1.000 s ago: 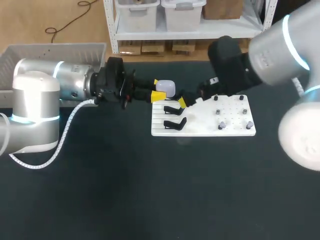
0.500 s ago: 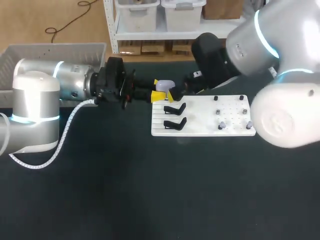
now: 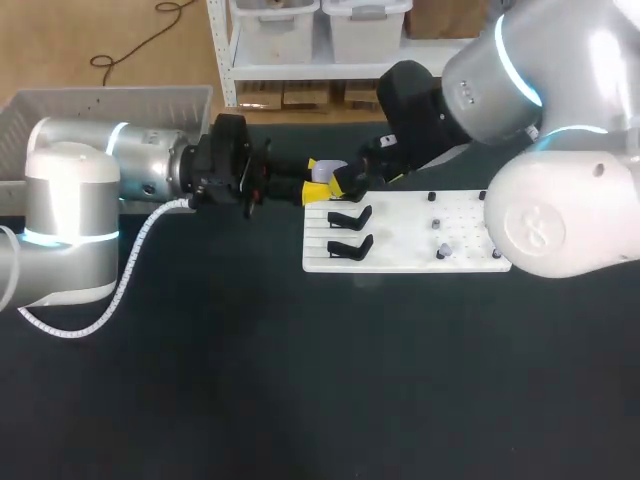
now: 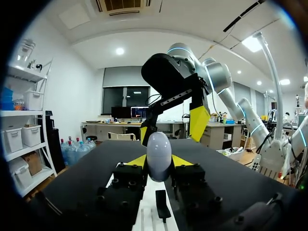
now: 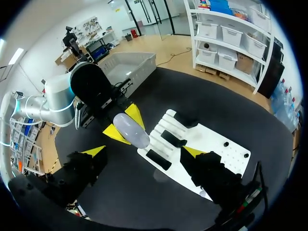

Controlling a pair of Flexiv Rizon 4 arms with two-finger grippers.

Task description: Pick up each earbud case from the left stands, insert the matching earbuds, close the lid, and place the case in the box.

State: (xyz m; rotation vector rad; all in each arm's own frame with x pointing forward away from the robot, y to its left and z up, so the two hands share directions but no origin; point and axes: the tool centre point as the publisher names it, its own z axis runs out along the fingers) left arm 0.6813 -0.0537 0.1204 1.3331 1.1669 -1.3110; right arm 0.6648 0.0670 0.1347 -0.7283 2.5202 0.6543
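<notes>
No readable text, numbers or signs on the table or on either arm; earbud case (image 4: 159, 156) has a plain shell, no print visible; white stand plate (image 3: 465, 262) is unmarked; faint embossed mark on right arm's joint housing (image 3: 540, 228), too indistinct to read.
</notes>
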